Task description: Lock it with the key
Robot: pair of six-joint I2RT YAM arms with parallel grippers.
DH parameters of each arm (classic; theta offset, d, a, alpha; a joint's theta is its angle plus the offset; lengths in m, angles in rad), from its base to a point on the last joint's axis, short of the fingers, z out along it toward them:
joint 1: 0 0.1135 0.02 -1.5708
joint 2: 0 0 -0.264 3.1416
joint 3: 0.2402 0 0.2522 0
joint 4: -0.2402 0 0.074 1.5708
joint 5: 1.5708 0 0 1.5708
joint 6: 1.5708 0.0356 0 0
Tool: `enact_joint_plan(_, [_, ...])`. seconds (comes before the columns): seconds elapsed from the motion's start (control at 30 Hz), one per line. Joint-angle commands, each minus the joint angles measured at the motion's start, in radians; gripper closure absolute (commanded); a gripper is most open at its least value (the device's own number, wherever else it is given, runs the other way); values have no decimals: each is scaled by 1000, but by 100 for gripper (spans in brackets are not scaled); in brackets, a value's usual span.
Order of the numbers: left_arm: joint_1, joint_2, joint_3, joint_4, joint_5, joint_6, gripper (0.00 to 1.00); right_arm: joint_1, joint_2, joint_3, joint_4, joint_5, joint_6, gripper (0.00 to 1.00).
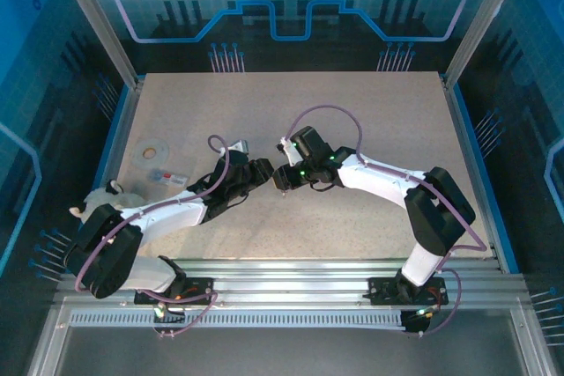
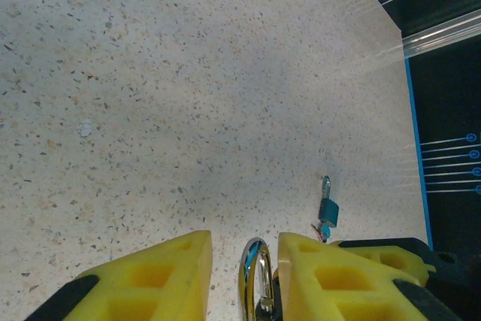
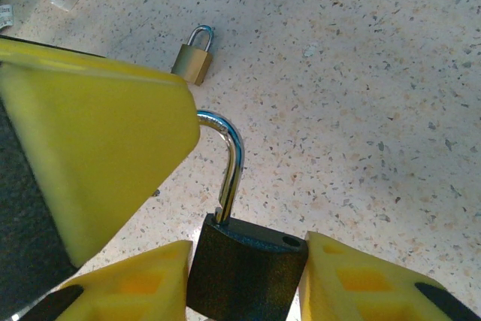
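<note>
Since the right end effector [image 3: 246, 252] is clamped on the dark body of the padlock [image 3: 244, 264], one finger on each side, the lock is kept steady with its shackle [image 3: 231, 159] pointing away from the wrist. I judge this is meant to give the other arm something firm to work against. The shackle stands raised: one leg sits in the body, while the empty hole for the other leg shows on the body's top.

Just ahead of those fingers, the left end effector [image 2: 244, 244] meets the lock from the opposite side. Its fingers [image 2: 176, 257] stand apart astride the shackle's curve, one pad touching the steel and a gap on the other side, so nothing is pinched. This looks like a set-up for pressing the shackle home.

Farther out on the table [image 2: 188, 95], beyond the left end effector's tips and off to one side, lies a teal-headed item [image 2: 328, 212]. It is possibly the key, but too small to tell. Well beyond the right end effector sits a brass padlock [image 3: 194, 56], apart from both.
</note>
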Motion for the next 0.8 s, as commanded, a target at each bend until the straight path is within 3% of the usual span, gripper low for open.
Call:
enact_joint_plan(0.0, [-4,11,9,23,17,-9,74,17,-36,-8,38,-16,-7,65])
enact_joint_plan(0.57, [-6,9,15,11,26,-9,88,30,-28,-8,47,-20,-10,65])
enact_joint_plan(0.77, [-5,9,15,9,28,-8,97,31,-25,-8,47,-20,-10,65])
